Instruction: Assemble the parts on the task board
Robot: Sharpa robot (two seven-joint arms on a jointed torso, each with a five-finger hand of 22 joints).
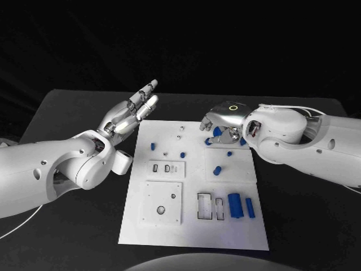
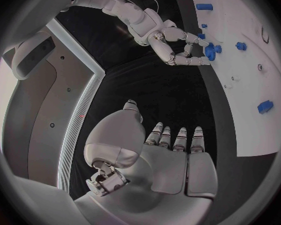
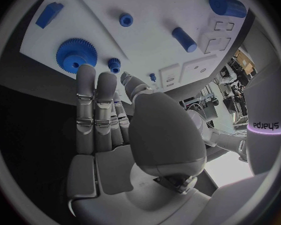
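Right hand [image 1: 219,119] is what I'm steering: it hovers over the far right corner of the task board [image 1: 193,234], fingers stretched almost straight and holding nothing. In the right wrist view its fingertips [image 3: 86,71] sit just beside the large blue gear [image 3: 75,55], with a small gear [image 3: 114,63] next to it; whether they touch the big one I cannot tell. My guess is the step is grasping or seating that gear, so I'd curl the fingers round its rim slowly, keep it level, and avoid nudging the small gear. Other blue parts lie further along the board: a short cylinder [image 1: 217,170] mid-board and two long blocks [image 1: 235,204] near me. Left hand [image 1: 132,112] waits beside the board's far left corner, fingers extended together, holding nothing.
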